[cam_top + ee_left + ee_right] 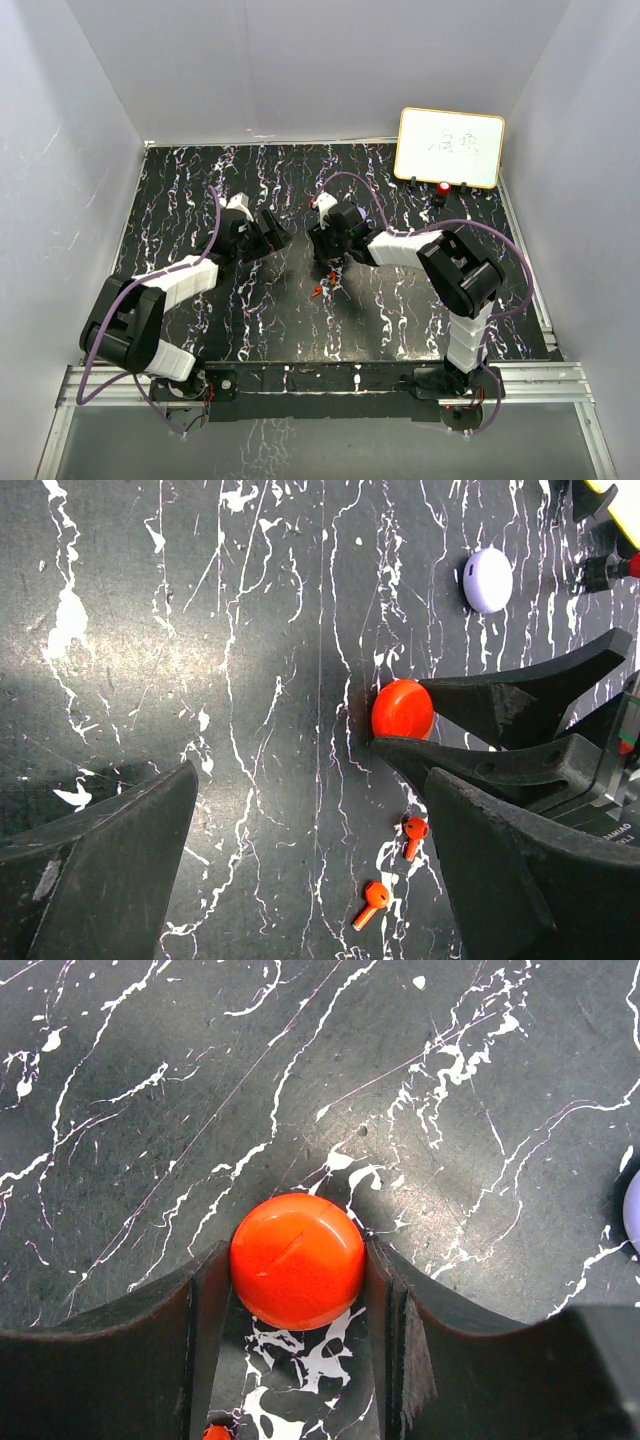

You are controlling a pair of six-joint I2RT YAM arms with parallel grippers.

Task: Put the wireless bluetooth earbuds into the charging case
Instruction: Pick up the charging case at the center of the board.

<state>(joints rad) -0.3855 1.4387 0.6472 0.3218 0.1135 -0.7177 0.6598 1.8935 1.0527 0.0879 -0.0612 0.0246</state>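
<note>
The red round charging case lies closed on the black marbled table. My right gripper has a finger pressed against each side of it. From the left wrist view the same case shows between the right gripper's fingers. Two red earbuds lie loose on the table just beside it, and appear in the top view as small red bits. My left gripper hovers open over the table with nothing between its fingers, to the left of the earbuds.
A lavender round case lies farther back on the table, seen also at the right wrist view's edge. A white board with a yellow frame stands at the back right, with a small red-topped item in front of it.
</note>
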